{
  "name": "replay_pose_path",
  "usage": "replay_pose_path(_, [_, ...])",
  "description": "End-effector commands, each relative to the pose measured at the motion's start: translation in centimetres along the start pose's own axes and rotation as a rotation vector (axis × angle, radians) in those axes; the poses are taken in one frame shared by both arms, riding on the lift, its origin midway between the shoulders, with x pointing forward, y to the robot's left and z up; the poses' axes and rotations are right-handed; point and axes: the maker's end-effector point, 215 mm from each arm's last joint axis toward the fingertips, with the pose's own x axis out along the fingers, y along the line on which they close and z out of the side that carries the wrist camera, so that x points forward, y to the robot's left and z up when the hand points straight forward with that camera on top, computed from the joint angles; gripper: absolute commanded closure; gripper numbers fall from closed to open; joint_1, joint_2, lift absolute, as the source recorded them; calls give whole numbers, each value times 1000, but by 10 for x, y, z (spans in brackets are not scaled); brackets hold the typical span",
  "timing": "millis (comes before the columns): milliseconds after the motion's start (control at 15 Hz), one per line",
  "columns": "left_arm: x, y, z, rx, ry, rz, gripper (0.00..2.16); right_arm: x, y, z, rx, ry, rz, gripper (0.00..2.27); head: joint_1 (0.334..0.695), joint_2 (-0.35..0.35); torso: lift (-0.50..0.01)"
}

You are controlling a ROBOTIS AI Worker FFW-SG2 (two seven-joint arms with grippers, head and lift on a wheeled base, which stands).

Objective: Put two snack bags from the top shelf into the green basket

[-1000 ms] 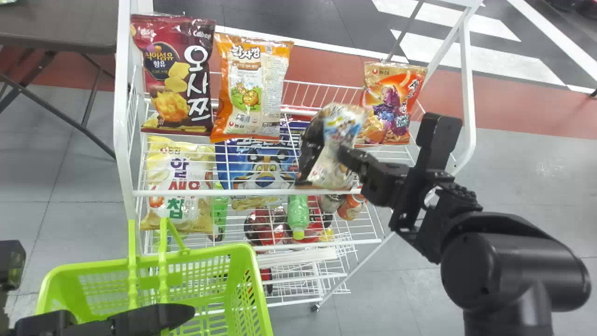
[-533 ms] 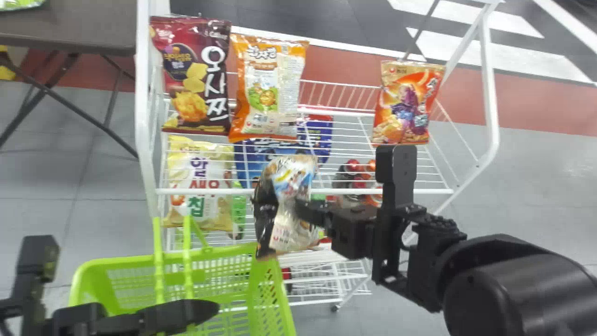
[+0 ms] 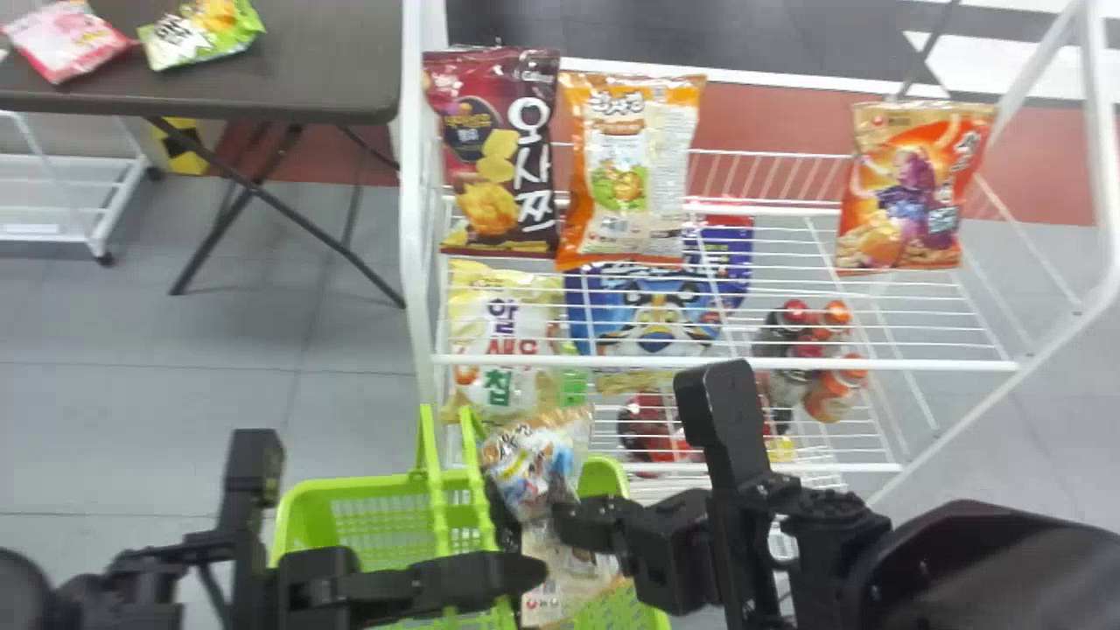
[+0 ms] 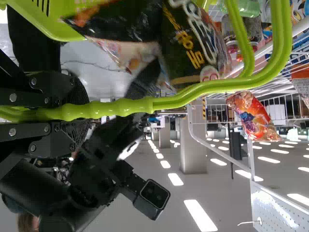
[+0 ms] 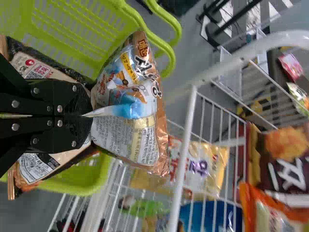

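1. Right gripper (image 3: 573, 525), 6 o'clock in the head view; fingers clenched on a snack bag (image 3: 547, 464), pinched about mid-length; bag over the green basket (image 3: 372, 507).
2. Left gripper (image 3: 503, 575), at 8 o'clock from the right; closed around a basket handle (image 4: 120, 107).
3. Top shelf (image 3: 726, 360); maroon bag (image 3: 494, 149) at 11 o'clock, cream-and-orange bag (image 3: 626, 166) at 1, orange-red bag (image 3: 910, 192) at 2.

Basket (image 3: 302, 518) before the rack (image 3: 919, 365), table (image 3: 332, 70) left, bottles (image 3: 829, 404) apparently on a lower shelf (image 3: 857, 468).

head: above, forward-down | wrists: close, sideways | all share: green basket (image 3: 308, 516)
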Motion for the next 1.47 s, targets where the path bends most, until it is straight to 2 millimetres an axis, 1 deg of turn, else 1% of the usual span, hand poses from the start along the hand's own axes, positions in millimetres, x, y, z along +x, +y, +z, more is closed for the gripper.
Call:
replay_pose_path(0, [0,0,-1,-3,3,-1,2145,18,16,-19,4,38,39,2223,695,-41,-1])
replay_pose_path(67, [-1,-1,0,-3,0,-3,2145,24,18,-29,11,61,49,1983,695,-3,-1])
replay_pose_path(133, [-1,-1,0,-3,0,-3,2145,28,20,-37,21,80,66,1416,695,11,-1])
replay_pose_path(200, [-1,-1,0,-3,0,-5,2145,30,19,-43,28,92,69,562,695,22,-1])
replay_pose_path(267, [0,-1,-1,-5,1,-7,2145,30,18,-46,32,100,75,-2,695,29,-1])
replay_pose_path(333, [0,-1,-1,-5,1,-8,2145,29,12,-44,33,90,60,-2,695,33,-1])
replay_pose_path(400, [-1,-1,-1,-9,-1,-11,2145,27,1,-38,31,71,36,16,695,33,-1])
replay_pose_path(467, [-1,0,-1,-12,-1,-11,2145,22,-15,-27,38,30,10,60,695,23,-1])
replay_pose_path(533, [-1,0,-1,-15,-1,-12,2145,15,-28,-6,42,-46,4,63,695,8,-1])
replay_pose_path(600, [-1,1,-1,-17,-2,-12,2145,6,-45,16,47,-127,-8,73,695,-10,-1])
replay_pose_path(667, [-1,1,-2,-18,0,-13,2145,-6,-70,35,47,-196,-51,80,695,-25,-1])
replay_pose_path(733, [0,1,-2,-20,1,-15,2145,-16,-91,45,53,-227,-91,87,695,-46,-1])
replay_pose_path(800, [0,1,-2,-20,1,-15,2145,-30,-116,58,58,-265,-141,87,695,-96,-1])
replay_pose_path(867, [0,2,-2,-20,1,-13,2145,-45,-144,68,66,-303,-193,87,695,-131,-1])
replay_pose_path(933, [0,2,-2,-25,0,-16,2145,-60,-171,83,70,-356,-248,87,695,-168,-1])
replay_pose_path(1000, [0,3,-3,-26,0,-16,2145,-71,-195,92,80,-387,-290,87,695,-197,-1])
replay_pose_path(1067, [0,3,-3,-26,1,-17,2145,-83,-221,108,81,-445,-330,87,695,-232,-1])
replay_pose_path(1133, [0,3,-3,-26,1,-17,2145,-94,-245,118,92,-478,-366,87,695,-289,-1])
replay_pose_path(1267, [0,2,-3,-25,2,-15,2145,-108,-284,135,109,-524,-396,87,695,-337,-1])
replay_pose_path(1333, [0,2,-3,-23,2,-14,2145,-115,-303,142,117,-543,-415,80,695,-350,-1])
replay_pose_path(1400, [0,2,-3,-21,3,-12,2145,-123,-318,149,121,-563,-437,76,695,-350,-1])
